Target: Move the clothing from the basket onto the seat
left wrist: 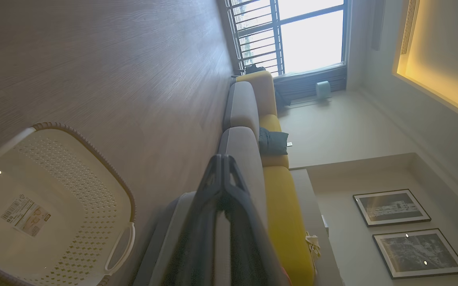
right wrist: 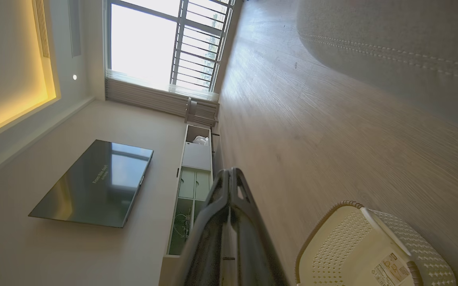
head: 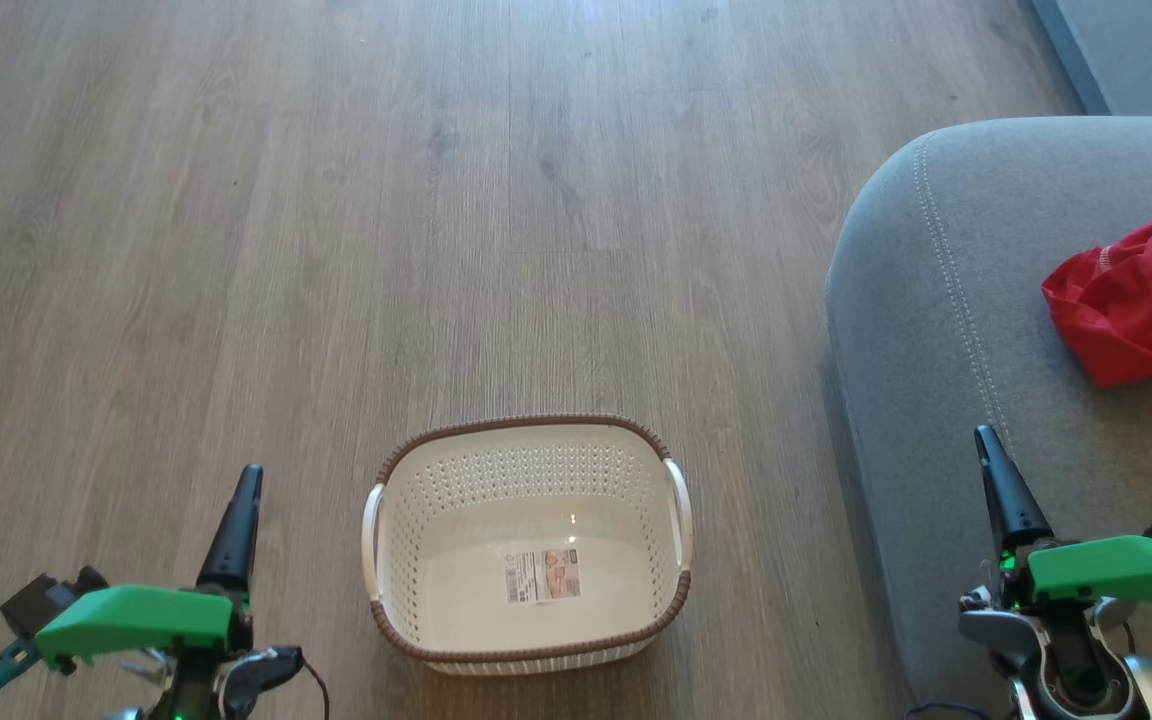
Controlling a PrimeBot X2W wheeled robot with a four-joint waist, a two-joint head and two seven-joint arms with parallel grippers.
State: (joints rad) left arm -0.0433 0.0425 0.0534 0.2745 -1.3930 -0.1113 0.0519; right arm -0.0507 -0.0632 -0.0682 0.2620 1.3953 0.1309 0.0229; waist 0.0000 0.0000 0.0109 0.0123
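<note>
The cream-white basket with a brown rim stands on the wood floor, holding nothing but a label on its bottom; it also appears in the left wrist view and the right wrist view. The red clothing lies bunched on the grey seat at the right edge. My left gripper is shut and empty, left of the basket. My right gripper is shut and empty, over the seat's front part, below the clothing.
Wood floor stretches ahead and to the left. Another grey cushion sits at the top right. The left wrist view shows a long grey and yellow sofa by a window; the right wrist view shows a wall screen and a low cabinet.
</note>
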